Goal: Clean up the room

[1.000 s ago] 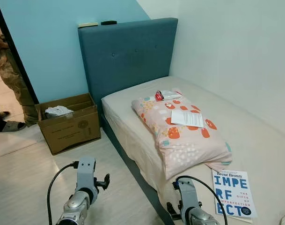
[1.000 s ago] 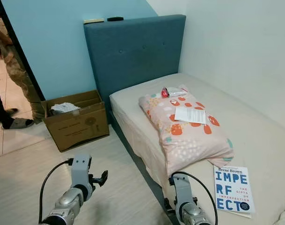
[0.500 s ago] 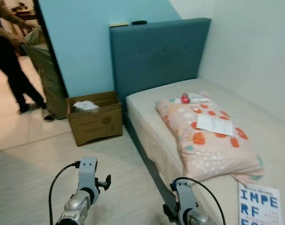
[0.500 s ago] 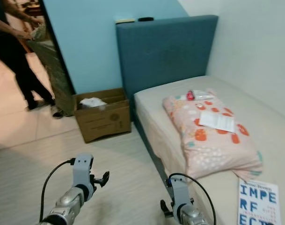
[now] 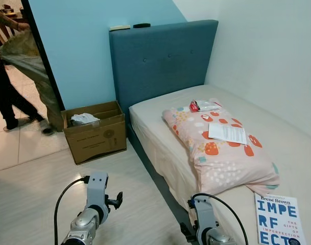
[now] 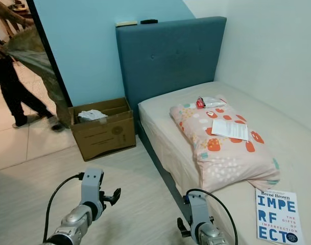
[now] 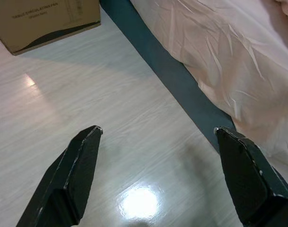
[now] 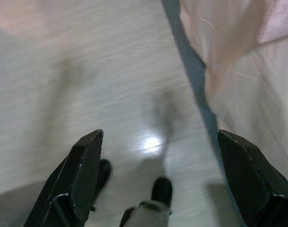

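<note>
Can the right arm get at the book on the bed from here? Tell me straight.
Probably yes: the book lies bare at the mattress's near edge, just beside the open right gripper, which hangs low over the floor.

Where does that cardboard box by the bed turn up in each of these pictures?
Left eye view: cardboard box on the floor, left of the blue headboard.
Right eye view: same spot, box left of the headboard.
Left wrist view: the lower part of the box's front, at the picture's edge.
Right wrist view: floor and bedsheet, no box.
Shared landmark: the bed's dark base.
</note>
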